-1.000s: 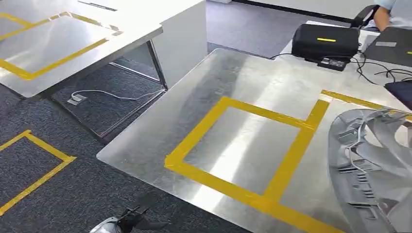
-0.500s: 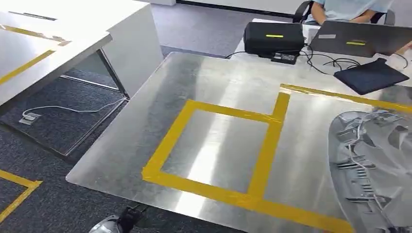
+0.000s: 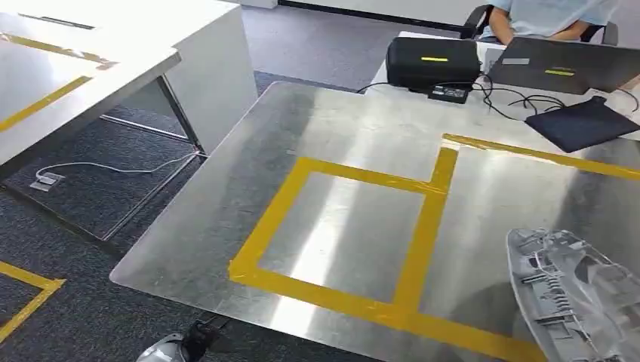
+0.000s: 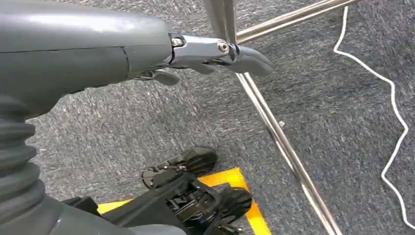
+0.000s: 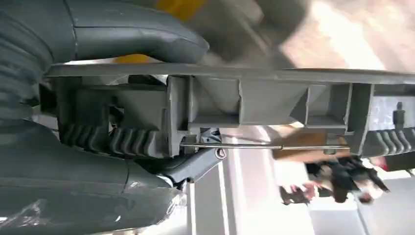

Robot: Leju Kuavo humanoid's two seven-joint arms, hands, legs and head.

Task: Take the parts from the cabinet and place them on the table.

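Item in your care: one grey ribbed plastic part (image 5: 274, 105), clasped by your right hand (image 5: 105, 127) low over the steel table (image 3: 355, 128), apparently carried toward its near edge; your left hand (image 4: 215, 54) hangs slack, grasping nothing, above carpet.

The table (image 3: 347, 136) is bare brushed silver metal, marked with bright yellow tape (image 3: 423, 226) in a rectangle outline. At its near right the part (image 3: 581, 294) is pale grey ribbed plastic. The carpet (image 3: 106, 196) is dark grey-blue with a white cable (image 3: 113, 167). Far right stand a black box (image 3: 432, 62) with a yellow strip and a navy pouch (image 3: 585, 123).
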